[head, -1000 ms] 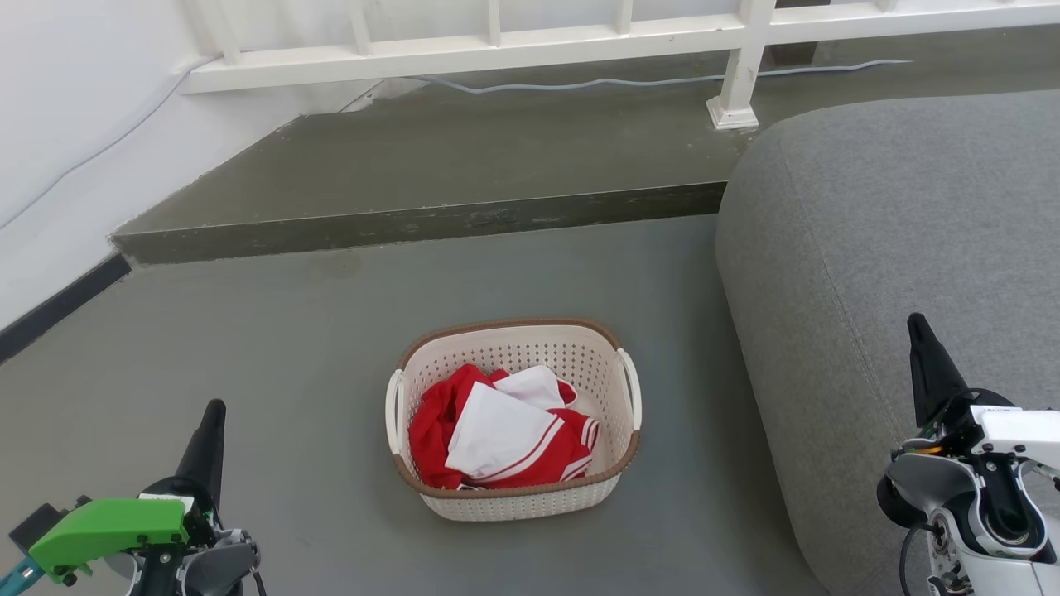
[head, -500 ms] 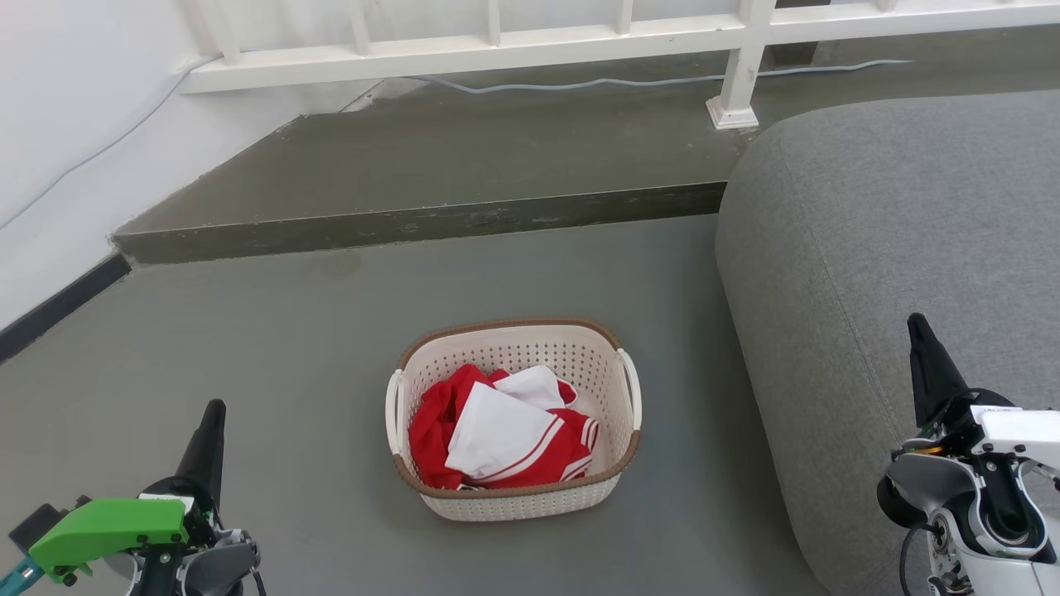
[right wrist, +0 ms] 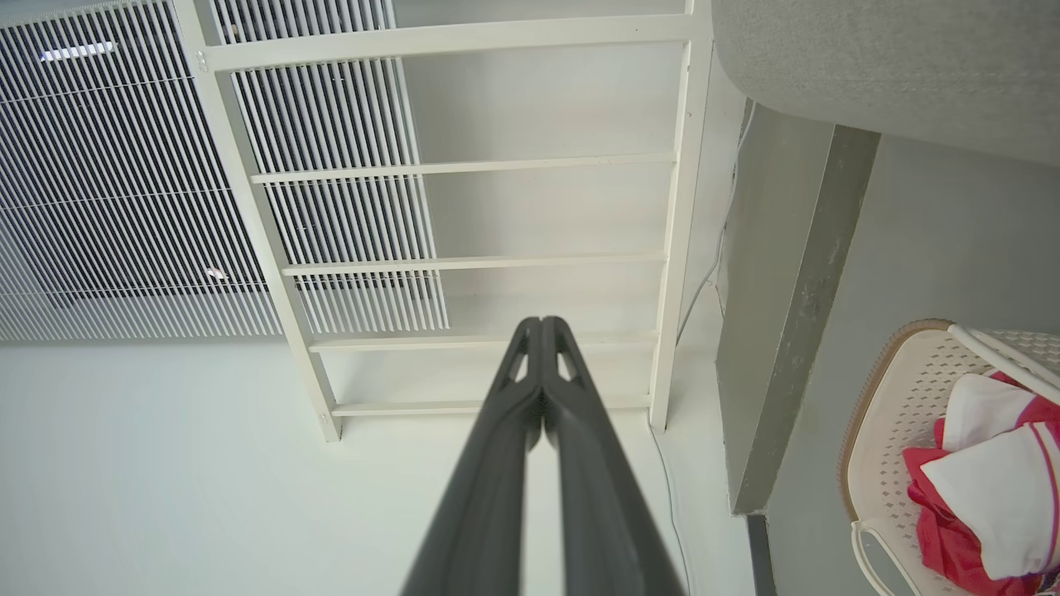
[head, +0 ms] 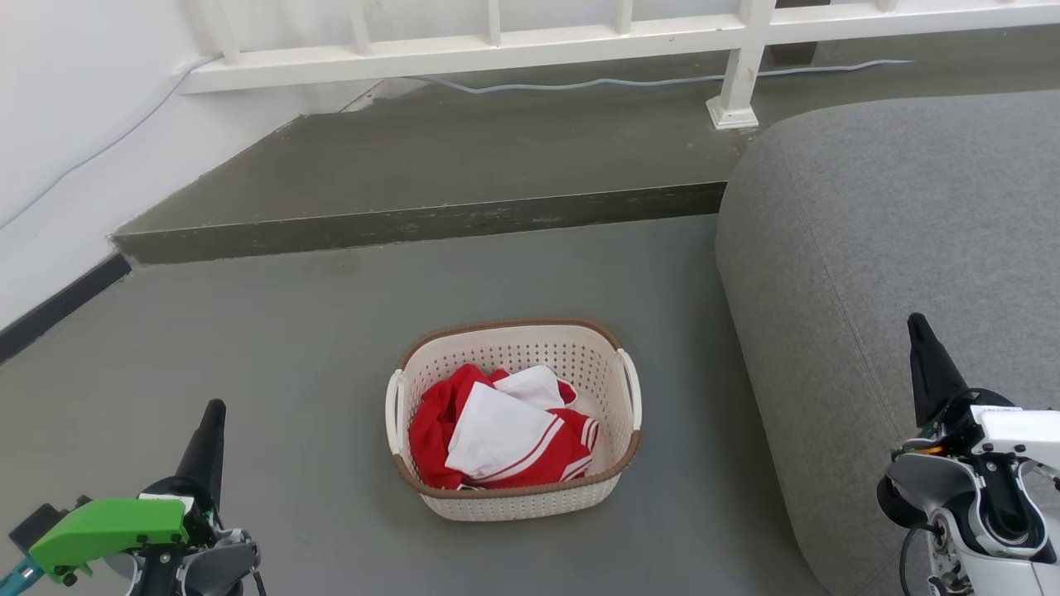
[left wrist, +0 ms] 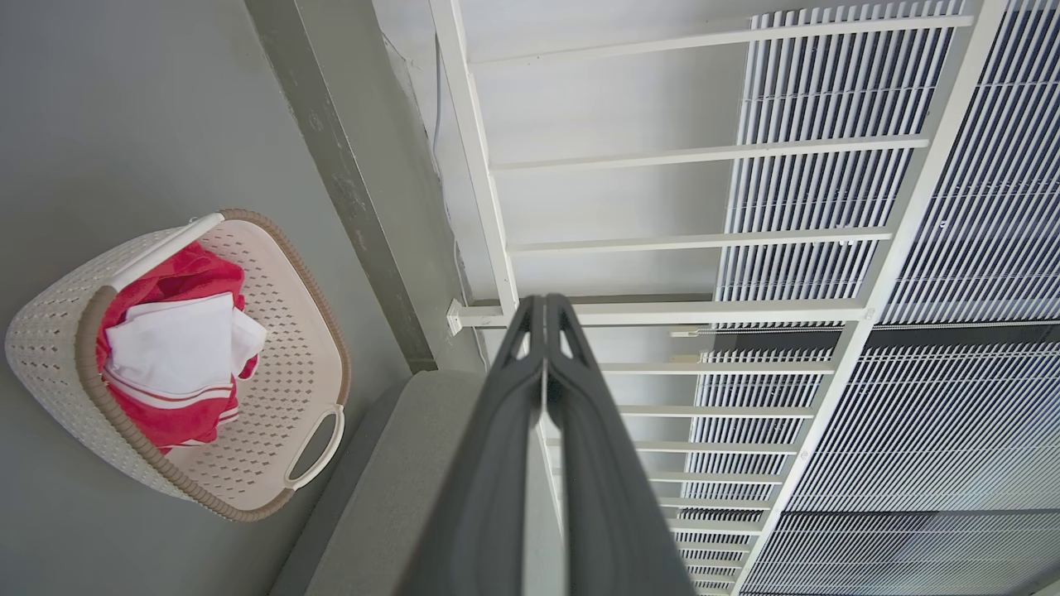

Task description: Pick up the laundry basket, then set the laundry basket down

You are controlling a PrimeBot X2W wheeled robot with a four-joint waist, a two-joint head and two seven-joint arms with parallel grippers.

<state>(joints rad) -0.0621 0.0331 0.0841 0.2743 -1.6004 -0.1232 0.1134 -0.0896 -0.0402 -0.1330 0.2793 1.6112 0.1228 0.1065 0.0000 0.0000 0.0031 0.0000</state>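
At your far left, a white wall (head: pixel 58 124) meets the grey floor (head: pixel 273 348). The left end effector (head: pixel 214 410) sits low over that floor, well apart from the laundry basket (head: pixel 530 505). The left wrist view shows its two fingers (left wrist: pixel 513 430) clenched flat together, gripping nothing.

The one basket stands upright on the floor at centre, and bare floor lies between it and each end effector. It has two white loop handles, one on the left side (head: pixel 392 410) and one on the right (head: pixel 633 389). Red and white clothing (head: pixel 497 434) is bunched inside (you can't count the pieces, and it hides most of the basket's bottom).

Behind the basket runs one raised concrete step (head: pixel 414 223). Beyond that is a white railing (head: pixel 497 50) with a pale cable (head: pixel 621 81) trailing along its foot.

To the right, one grey upholstered seat (head: pixel 894 232) bulges near the basket's right handle, with a strip of floor between them. The picture's edge cuts the seat off.

The right end effector (head: pixel 917 327) is in front of that seat. Its fingers (right wrist: pixel 571 463) are likewise clenched on nothing in the right wrist view, where the frame cuts off part of the basket.
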